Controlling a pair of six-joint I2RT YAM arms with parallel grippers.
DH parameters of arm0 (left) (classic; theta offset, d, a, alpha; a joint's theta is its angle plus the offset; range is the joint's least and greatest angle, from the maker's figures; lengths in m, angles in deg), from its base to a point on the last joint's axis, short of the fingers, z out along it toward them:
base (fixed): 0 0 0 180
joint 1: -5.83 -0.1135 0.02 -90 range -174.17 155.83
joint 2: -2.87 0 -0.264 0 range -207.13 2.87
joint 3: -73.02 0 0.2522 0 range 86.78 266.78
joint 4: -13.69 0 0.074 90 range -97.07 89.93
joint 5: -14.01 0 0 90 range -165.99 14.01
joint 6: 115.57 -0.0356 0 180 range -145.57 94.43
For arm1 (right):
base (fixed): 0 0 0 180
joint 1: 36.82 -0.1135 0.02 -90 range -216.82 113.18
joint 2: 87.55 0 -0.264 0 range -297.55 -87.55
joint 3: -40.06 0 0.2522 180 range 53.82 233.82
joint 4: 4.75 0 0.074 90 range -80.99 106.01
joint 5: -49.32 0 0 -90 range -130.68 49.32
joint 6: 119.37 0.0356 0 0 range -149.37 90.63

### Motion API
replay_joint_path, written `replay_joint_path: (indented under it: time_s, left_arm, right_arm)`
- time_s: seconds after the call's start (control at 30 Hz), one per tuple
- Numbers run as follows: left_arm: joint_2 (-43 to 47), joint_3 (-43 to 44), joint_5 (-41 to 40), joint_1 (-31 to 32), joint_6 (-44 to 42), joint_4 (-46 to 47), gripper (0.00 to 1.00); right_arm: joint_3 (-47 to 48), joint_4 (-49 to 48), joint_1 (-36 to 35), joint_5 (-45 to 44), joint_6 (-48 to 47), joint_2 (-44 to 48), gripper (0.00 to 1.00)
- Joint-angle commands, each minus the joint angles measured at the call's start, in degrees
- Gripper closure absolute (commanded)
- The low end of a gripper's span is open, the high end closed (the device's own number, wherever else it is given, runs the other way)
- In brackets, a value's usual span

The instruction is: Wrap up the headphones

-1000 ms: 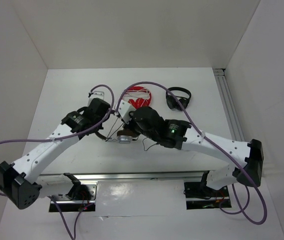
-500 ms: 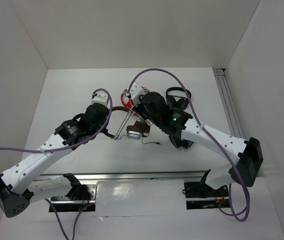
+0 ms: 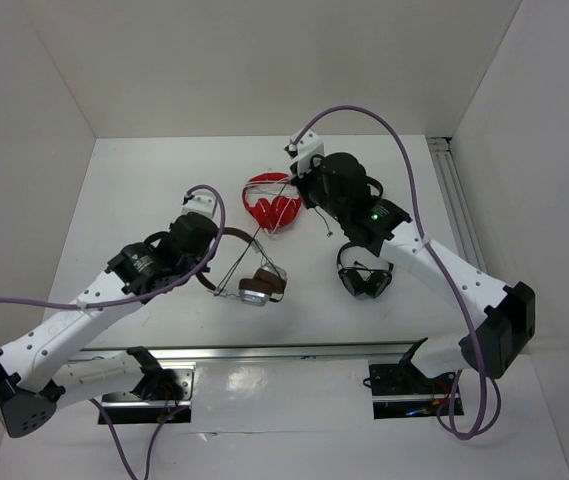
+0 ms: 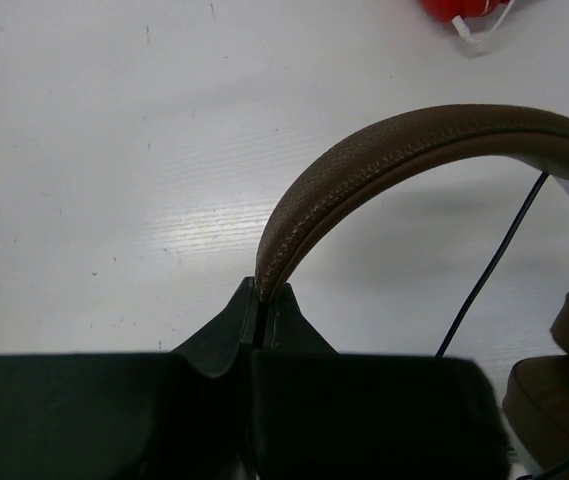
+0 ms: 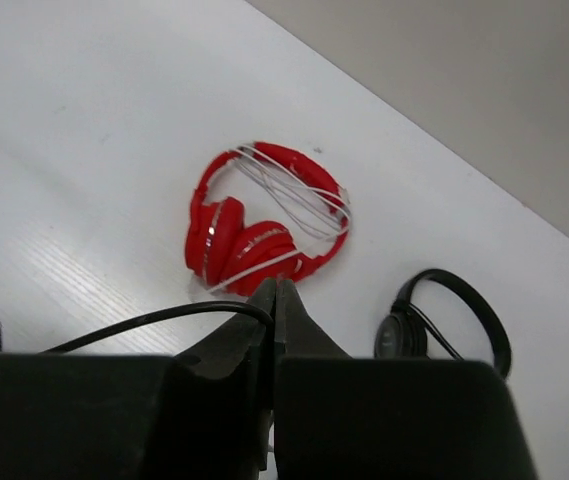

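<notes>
Headphones (image 3: pixel 256 276) are at the middle of the table (image 3: pixel 144 190), just left of centre, between my 2 arms.

Left side: my left claw (image 4: pixel 262 296) is pinched fully closed on the thin edge of the brown headband (image 4: pixel 394 155), near the middle of the arch. The band curves up and away to the right from the fingertips. The grip looks narrow but firm. The ear cups (image 3: pixel 262 286) hang at the low end; I cannot tell whether they rest on the table or sit just above it.

Middle: 2 strands of the thin dark cable (image 4: pixel 492 265) drop slantwise under the arch, apart from the band. I see no turns lying around the headband in either view.

Right side: my right claw (image 5: pixel 273 296) is raised above the far part of the table, closed tight, with the cable nipped between the fingertips. The cord arcs off to the left from there. The red pair (image 5: pixel 264 235), already bound in its white cord, lies beyond the claw. A black pair (image 5: pixel 444 320) lies further right. Both are well apart from my work.

Progress, as I judge it: both holds are made and the cord is drawn out, so the setup is done. The winding itself is barely begun, at most 1 pass. Every loop, plus tucking in the free end, is left to do.
</notes>
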Motion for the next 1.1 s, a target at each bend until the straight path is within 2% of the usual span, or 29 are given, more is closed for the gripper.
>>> replay_joint_path:
  time_s: [0.0,0.13,0.33,0.43,0.5,0.57,0.8,0.83,0.9,0.93,1.03,1.07]
  left_arm:
    - [2.79,-0.21,1.96,0.28,-1.96,-0.25,1.0]
    - [4.72,2.86,4.95,0.28,-2.49,-0.86,1.0]
    - [7.97,9.88,8.11,0.28,-1.88,-3.93,1.0]
    - [9.2,13.04,13.99,0.28,-2.57,-3.42,1.0]
    - [9.21,13.75,21.72,0.28,-3.89,-0.7,1.0]
    - [8.51,15.95,24.46,0.28,-3.9,-0.69,1.0]
    - [4.47,22.98,19.9,0.28,1.72,2.2,1.0]
    - [4.46,23.51,19.9,0.28,3.21,3.86,1.0]
    - [4.46,23.52,20.42,0.28,4.62,6.51,1.0]
    - [4.46,23.52,20.43,0.28,5.41,7.56,1.0]
    - [2.62,25.88,21.3,0.28,9.01,8.1,1.0]
    - [1.92,25.89,19.39,0.28,9.54,8.1,1.0]
  right_arm:
    - [-1.14,-5.72,0.22,4.37,3.2,-0.82,1.0]
    - [-5.98,-12.4,1.45,3.75,4.53,-1.87,1.0]
    - [-9.5,-17.94,4.69,9.2,8.58,-4.25,1.0]
    - [-10.81,-19.87,4.7,12.45,9.89,-5.91,1.0]
    - [-11.44,-20.41,4.7,15.17,9.9,-6.62,1.0]
    - [-13.8,-22.95,4.7,19.54,10.5,-7.15,1.0]
    - [-23.98,-39.01,4.7,36.59,19.55,-7.15,0.95]
    - [-25.48,-45.13,4.7,37.41,22.78,-7.15,0.89]
    - [-29.08,-51.75,4.08,39.95,25.61,-8.73,0.78]
    - [-29.1,-54.39,4.08,39.96,27.8,-11.08,0.76]
    - [-29.1,-60.28,3.55,40.76,30.54,-16.72,0.76]
    - [-29.1,-61.44,3.55,40.76,31.16,-17.86,0.76]
